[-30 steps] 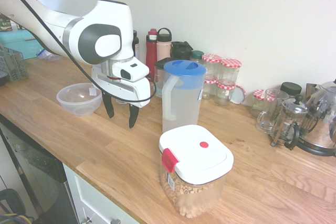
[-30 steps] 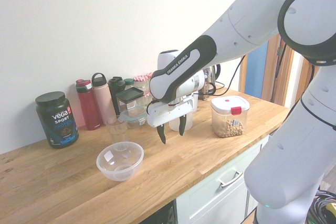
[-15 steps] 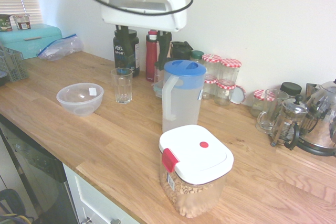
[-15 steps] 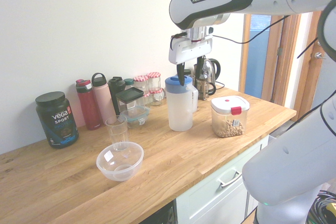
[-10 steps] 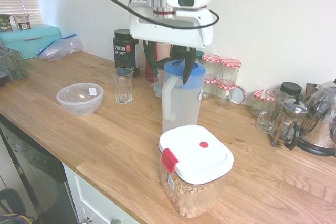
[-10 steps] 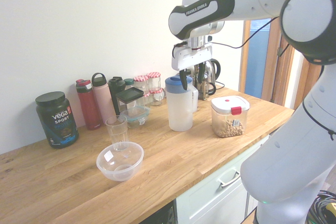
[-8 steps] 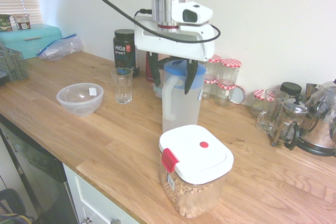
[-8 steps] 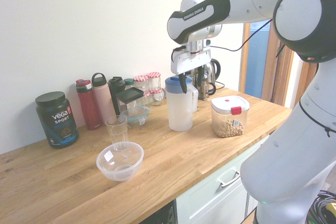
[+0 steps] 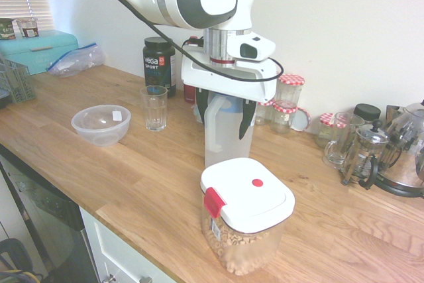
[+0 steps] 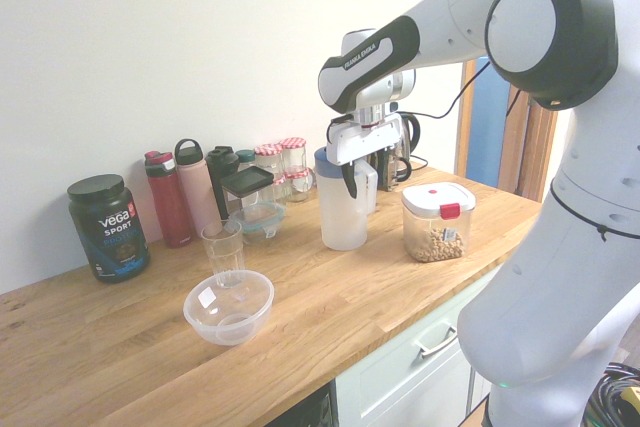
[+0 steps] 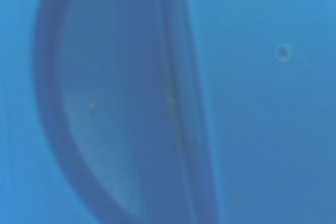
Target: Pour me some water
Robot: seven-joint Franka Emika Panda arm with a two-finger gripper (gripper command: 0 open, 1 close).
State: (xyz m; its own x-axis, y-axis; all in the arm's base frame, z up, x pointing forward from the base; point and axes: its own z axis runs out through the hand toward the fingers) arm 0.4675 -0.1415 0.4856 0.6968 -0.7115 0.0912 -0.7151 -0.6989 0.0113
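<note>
Lowered, open hand (image 9: 224, 116) straddles frosted plastic jug (image 9: 227, 144), smooth-walled, tall.

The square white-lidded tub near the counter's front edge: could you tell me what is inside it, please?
Through the clear wall of the tub, beige grains fill roughly the lower part. The white lid with its red clasp covers the top, so the surface of the contents cannot be seen from above.

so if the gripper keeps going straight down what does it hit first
Most likely the jug's blue lid: the gripper points down with its fingers open on either side of the jug, and the lid fills the wrist view.
</note>
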